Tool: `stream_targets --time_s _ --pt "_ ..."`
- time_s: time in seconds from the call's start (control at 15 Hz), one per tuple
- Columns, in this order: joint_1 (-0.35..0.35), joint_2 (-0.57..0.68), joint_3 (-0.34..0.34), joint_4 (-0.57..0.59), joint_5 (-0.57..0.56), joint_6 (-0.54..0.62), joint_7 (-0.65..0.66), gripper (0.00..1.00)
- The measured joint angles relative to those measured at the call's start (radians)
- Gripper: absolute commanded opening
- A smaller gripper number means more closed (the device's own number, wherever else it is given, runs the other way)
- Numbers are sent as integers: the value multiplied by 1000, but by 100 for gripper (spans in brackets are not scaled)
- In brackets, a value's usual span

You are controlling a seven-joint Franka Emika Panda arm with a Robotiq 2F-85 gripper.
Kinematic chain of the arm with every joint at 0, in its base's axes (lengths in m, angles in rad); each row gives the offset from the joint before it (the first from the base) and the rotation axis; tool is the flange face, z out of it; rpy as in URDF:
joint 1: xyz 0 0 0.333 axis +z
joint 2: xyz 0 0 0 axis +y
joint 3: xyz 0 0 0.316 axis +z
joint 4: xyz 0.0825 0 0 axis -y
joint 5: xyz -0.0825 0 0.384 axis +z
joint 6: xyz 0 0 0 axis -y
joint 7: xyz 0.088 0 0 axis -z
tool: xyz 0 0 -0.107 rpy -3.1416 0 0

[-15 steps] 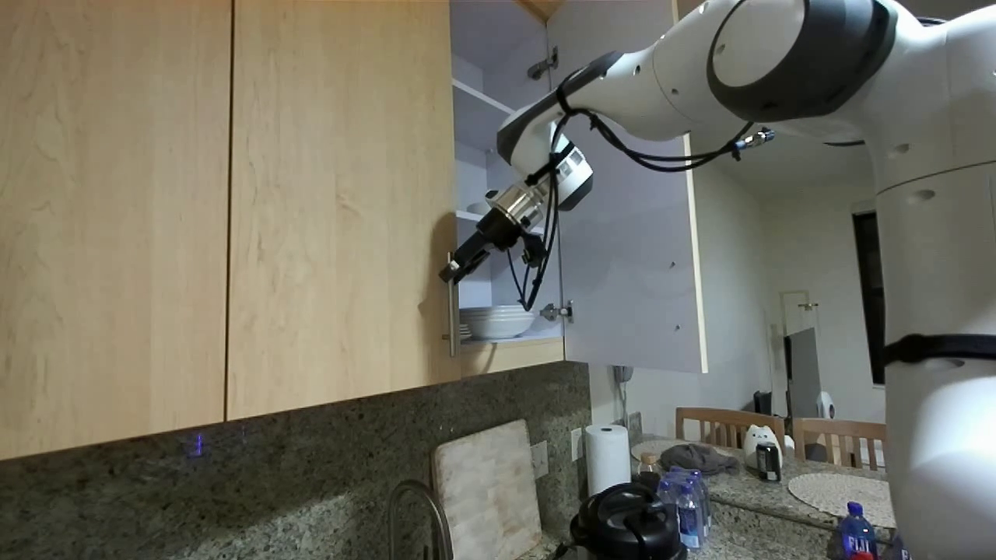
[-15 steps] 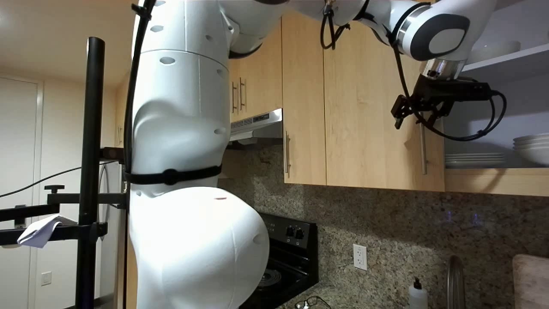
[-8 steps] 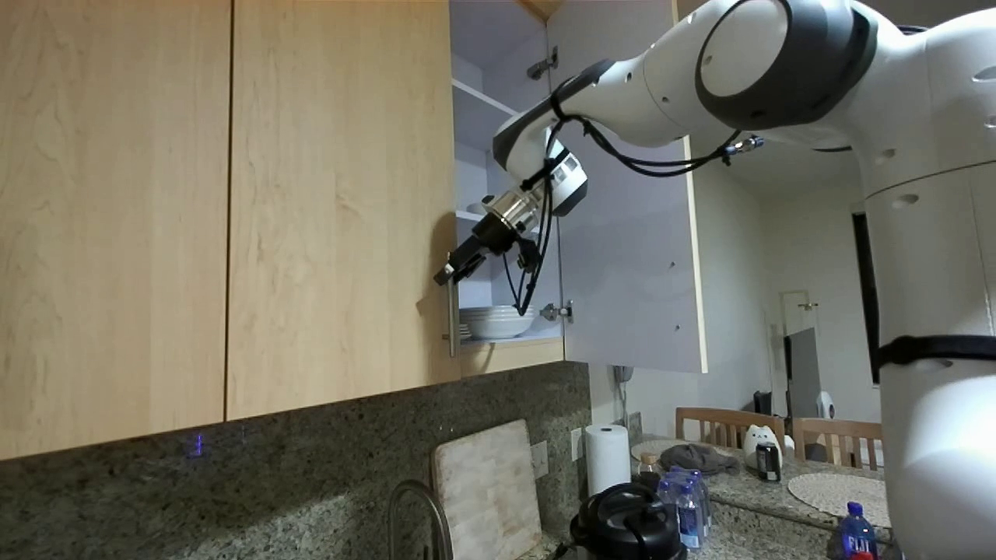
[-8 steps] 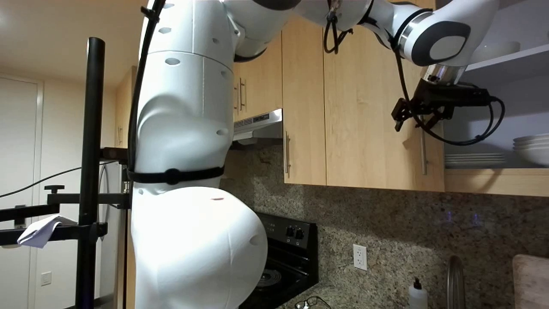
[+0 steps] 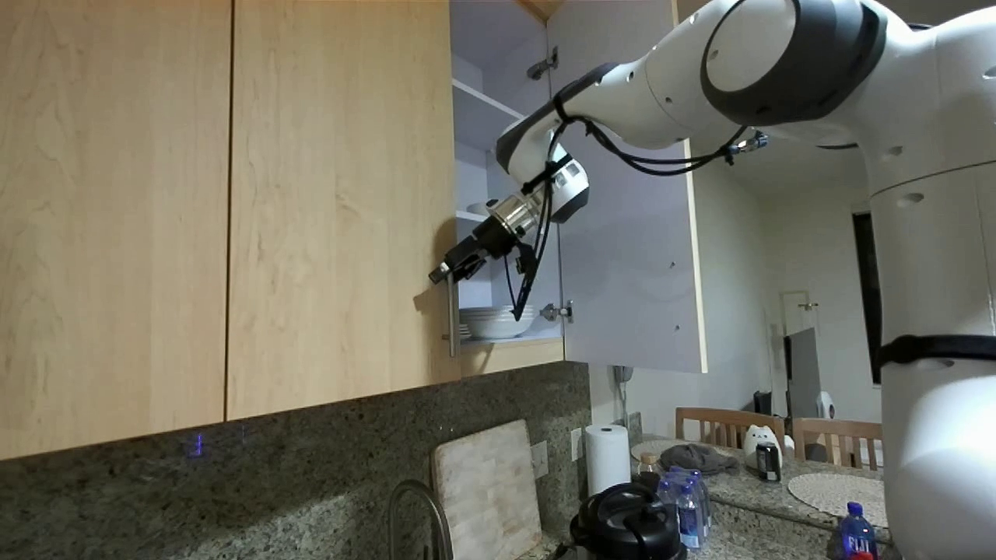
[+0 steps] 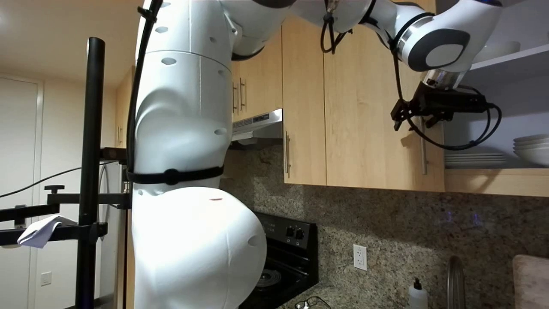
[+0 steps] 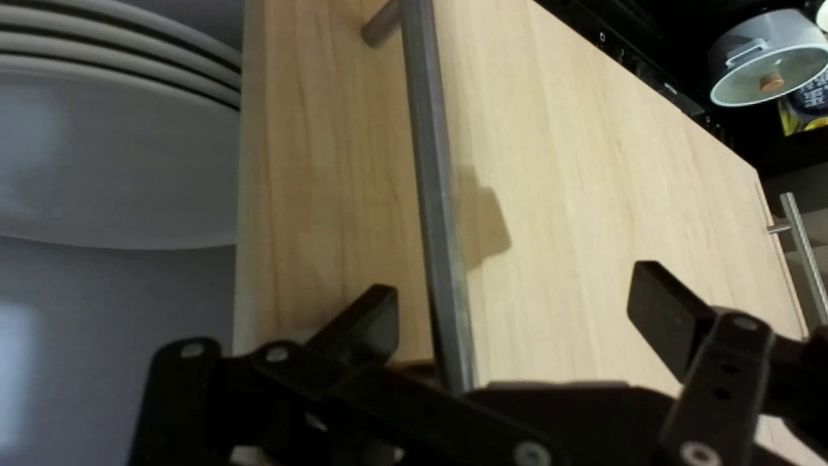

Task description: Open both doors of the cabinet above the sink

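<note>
The cabinet's far door [image 5: 622, 257] stands swung wide, showing the white interior [image 5: 475, 175] with shelves and dishes. Its other door [image 5: 350, 194] appears closed, a flat maple slab with a vertical metal bar handle [image 7: 430, 162] close to its free edge. At this bar's upper part is my gripper [image 5: 445, 274], seen in both exterior views. In the wrist view the gripper [image 7: 517, 298] has its fingers spread wide, and the bar runs between them, nearer the left finger [image 7: 378, 320] with a gap. The right finger [image 7: 666, 317] is well away from it. The sink is out of view; only its faucet [image 6: 455, 279] shows.
White bowls [image 5: 498, 321] and stacked plates [image 6: 474, 160] sit on the cabinet's bottom shelf. A cutting board [image 5: 490, 490] leans on the granite backsplash. A black pot [image 5: 626, 517] and paper towel roll [image 5: 607, 459] stand below. A range hood [image 6: 257, 124] hangs further along.
My gripper has shifted slightly left and a little down in the exterior view with the opened door, its tip passing further across the bar. The cable loop hangs lower. Both doors have not moved.
</note>
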Motion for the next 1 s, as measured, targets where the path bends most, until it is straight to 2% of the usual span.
stream_targets --time_s 0.4,0.8,1.0 --pt "2 -28 34 -97 78 157 0 100" --pt "4 -32 54 -176 145 257 -1 100" --pt "9 -54 74 -216 214 337 -5 100"
